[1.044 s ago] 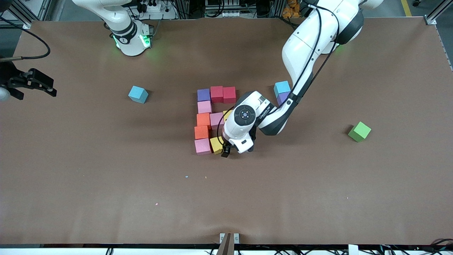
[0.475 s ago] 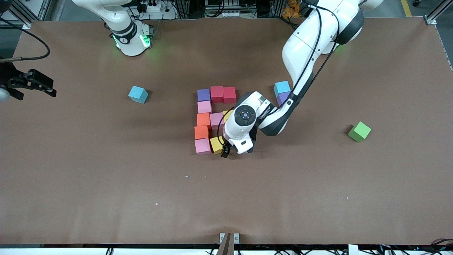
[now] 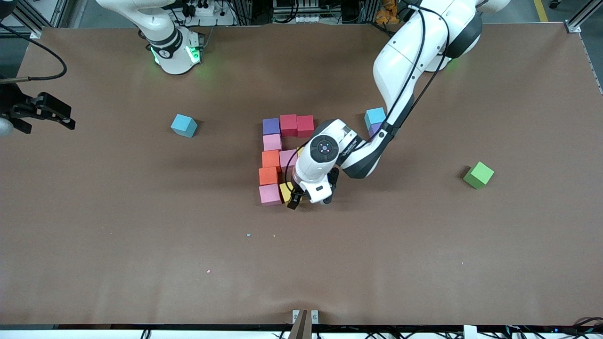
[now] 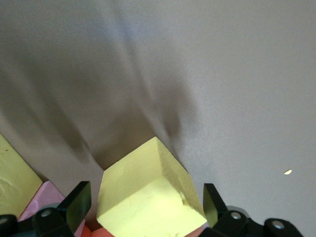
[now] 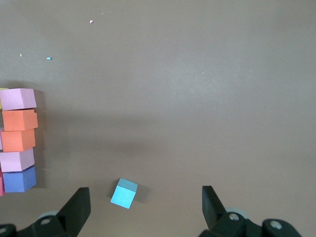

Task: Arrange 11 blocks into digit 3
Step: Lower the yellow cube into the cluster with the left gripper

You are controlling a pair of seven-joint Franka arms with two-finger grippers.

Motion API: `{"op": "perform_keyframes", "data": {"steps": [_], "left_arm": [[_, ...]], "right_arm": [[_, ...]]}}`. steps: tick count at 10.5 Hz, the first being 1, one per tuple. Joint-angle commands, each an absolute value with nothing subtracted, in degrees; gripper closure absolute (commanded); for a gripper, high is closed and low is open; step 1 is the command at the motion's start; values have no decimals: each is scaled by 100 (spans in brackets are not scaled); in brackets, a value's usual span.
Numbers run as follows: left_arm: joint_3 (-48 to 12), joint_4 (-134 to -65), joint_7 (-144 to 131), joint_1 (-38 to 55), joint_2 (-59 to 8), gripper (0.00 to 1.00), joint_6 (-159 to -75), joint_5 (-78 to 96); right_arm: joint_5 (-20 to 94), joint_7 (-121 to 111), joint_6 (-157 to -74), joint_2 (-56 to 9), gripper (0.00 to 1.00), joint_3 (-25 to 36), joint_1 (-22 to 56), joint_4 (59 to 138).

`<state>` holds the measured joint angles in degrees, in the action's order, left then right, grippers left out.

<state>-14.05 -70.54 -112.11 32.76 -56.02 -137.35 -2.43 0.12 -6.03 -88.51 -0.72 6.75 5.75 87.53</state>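
Over the row of the blocks nearest the front camera, the left end effector (image 3: 297, 199) stood wide, fingers straddling a yellow block (image 4: 148, 197) without gripping it. Pink block (image 3: 269, 194) sat just beside; closing or nudging skewed could shove that neighbour and bend the figure. Partly hidden under the arm, a purple block (image 3: 375, 129) lay apart, touching a light-blue cube (image 3: 375, 116). Right end effector (image 3: 40, 113) waited wide toward its own table end. Green cube (image 3: 478, 174) well clear.
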Motion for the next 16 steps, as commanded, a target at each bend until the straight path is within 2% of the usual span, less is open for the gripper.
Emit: {"op": "perform_keyframes", "data": {"steps": [1, 10, 16], "left_arm": [[-1336, -7014, -11030, 3340, -5651, 0, -13808, -229], [-1274, -7014, -10889, 3411, -5748, 0, -13808, -211], [-1283, -6996, -12137, 3428, -5722, 0, -14001, -185]], "right_arm": [[9, -598, -8868, -97, 0, 615, 501, 8719], [9, -598, -8868, -132, 0, 624, 501, 8719], [17, -598, -8868, -141, 0, 624, 492, 8719]]}}
